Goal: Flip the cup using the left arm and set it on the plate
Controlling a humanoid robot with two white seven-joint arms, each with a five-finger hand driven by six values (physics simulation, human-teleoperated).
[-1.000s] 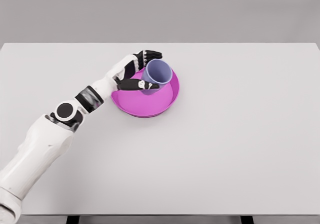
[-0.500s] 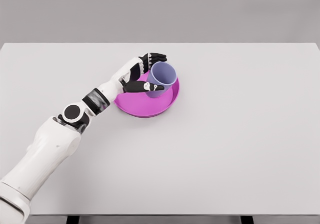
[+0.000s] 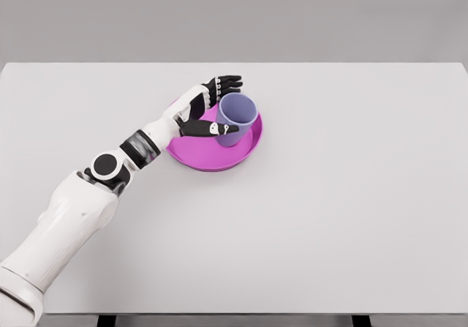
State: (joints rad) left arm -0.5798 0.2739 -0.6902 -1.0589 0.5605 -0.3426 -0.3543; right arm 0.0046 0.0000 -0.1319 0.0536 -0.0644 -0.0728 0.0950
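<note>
The lilac cup (image 3: 238, 119) stands upright, mouth up, on the magenta plate (image 3: 212, 155) in the head view. My left hand (image 3: 224, 107) flanks the cup from its left. The black fingers (image 3: 228, 84) stretch out just behind the rim with a small gap to it. The thumb (image 3: 212, 128) lies along the cup's near left side, touching or almost touching it. The hand looks open around the cup rather than clamped on it. The right arm is out of view.
The plate sits left of the middle of the white table (image 3: 351, 195), toward the far edge. My left forearm (image 3: 131, 148) reaches across the table from the lower left up to the plate's left rim.
The cup moved slightly right and settled lower onto the plate. The fingers behind it have drawn away from the rim. The arm shifted a little to the right.
</note>
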